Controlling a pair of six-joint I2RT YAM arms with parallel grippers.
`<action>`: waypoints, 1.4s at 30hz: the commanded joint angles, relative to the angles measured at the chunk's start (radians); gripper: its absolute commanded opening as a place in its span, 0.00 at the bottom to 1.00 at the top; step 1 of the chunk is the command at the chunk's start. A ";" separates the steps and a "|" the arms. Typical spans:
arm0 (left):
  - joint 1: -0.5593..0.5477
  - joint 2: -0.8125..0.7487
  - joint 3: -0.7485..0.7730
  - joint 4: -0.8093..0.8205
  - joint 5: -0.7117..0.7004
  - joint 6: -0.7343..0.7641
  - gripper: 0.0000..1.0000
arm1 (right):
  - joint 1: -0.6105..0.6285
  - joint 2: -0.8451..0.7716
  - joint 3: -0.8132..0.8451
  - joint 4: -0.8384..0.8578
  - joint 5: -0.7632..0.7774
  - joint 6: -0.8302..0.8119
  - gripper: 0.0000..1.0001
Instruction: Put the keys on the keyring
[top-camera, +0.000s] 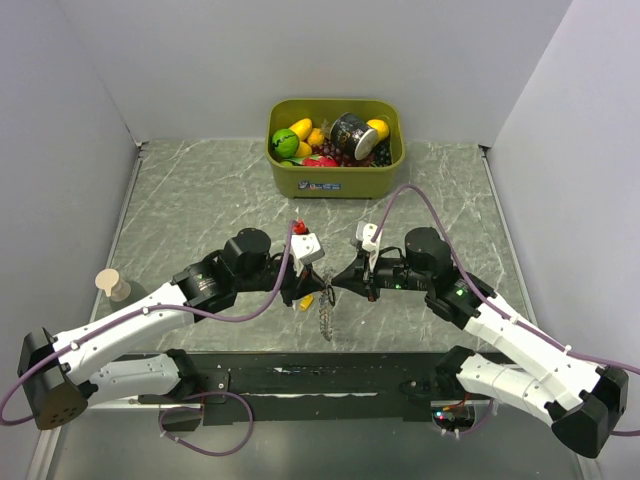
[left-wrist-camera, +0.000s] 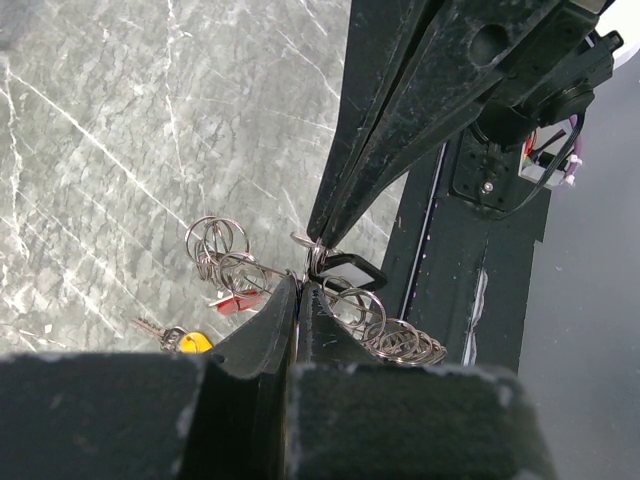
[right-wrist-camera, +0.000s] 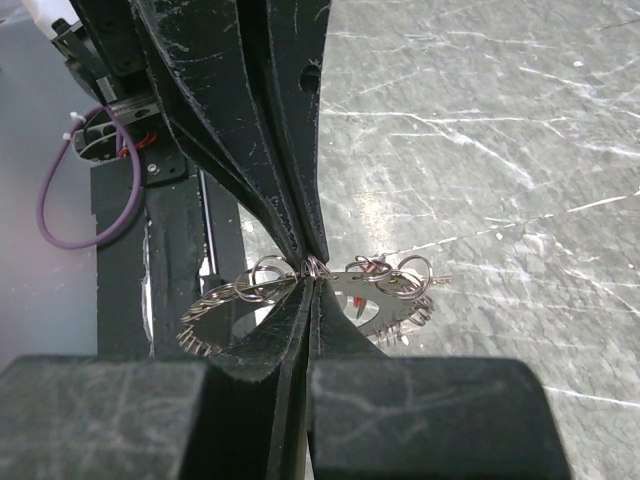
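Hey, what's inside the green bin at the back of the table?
The green bin holds toy fruit, green, yellow and red, with a dark can lying on top. Whatever sits beneath that pile is covered.

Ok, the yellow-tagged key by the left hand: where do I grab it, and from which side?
Take the yellow-tagged key by its plastic head, coming straight down. It seems to lie flat on the table, and the head is its thickest part; the metal blade and small ring beside it look too thin to pinch.
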 joint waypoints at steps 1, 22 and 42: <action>-0.005 -0.041 0.036 0.052 0.006 0.016 0.01 | -0.003 -0.010 -0.001 0.031 0.031 0.000 0.00; -0.007 -0.098 0.005 0.105 0.009 0.025 0.01 | -0.003 -0.007 -0.013 0.004 0.042 -0.008 0.00; -0.007 -0.113 -0.048 0.268 0.129 0.025 0.01 | -0.005 -0.174 -0.012 0.093 -0.149 -0.026 0.53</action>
